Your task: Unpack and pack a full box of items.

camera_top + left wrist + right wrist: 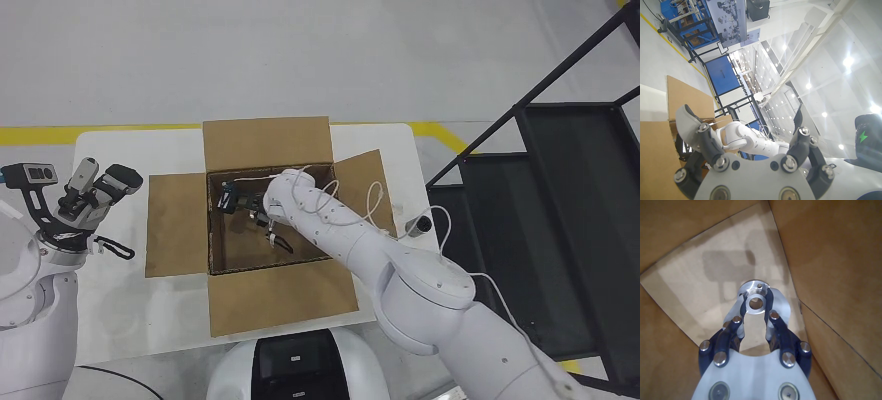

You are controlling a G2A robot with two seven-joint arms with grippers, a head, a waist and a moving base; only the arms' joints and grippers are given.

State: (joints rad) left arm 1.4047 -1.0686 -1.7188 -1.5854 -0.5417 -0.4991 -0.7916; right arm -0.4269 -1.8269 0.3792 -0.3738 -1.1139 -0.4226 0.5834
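Observation:
An open cardboard box (pixel 180 226) stands in the middle of the white table, all its flaps folded out. My right arm reaches down into it. Inside the box, my right gripper (pixel 755 303) is shut on the hub of a round silver metal flange (pixel 754 292) with a centre hole, held well above the box floor (pixel 696 279). In the top view the right gripper (pixel 262 214) is high in the box, near its middle. My left gripper (pixel 743 121) is open and holds nothing, raised at the table's left end (pixel 100 192), pointing upward past the box flap (pixel 687 98).
The brown box walls (pixel 829 256) close in tightly around the right gripper. A dark metal staircase (pixel 560 200) stands right of the table. Bare white tabletop (pixel 120 310) lies left of the box.

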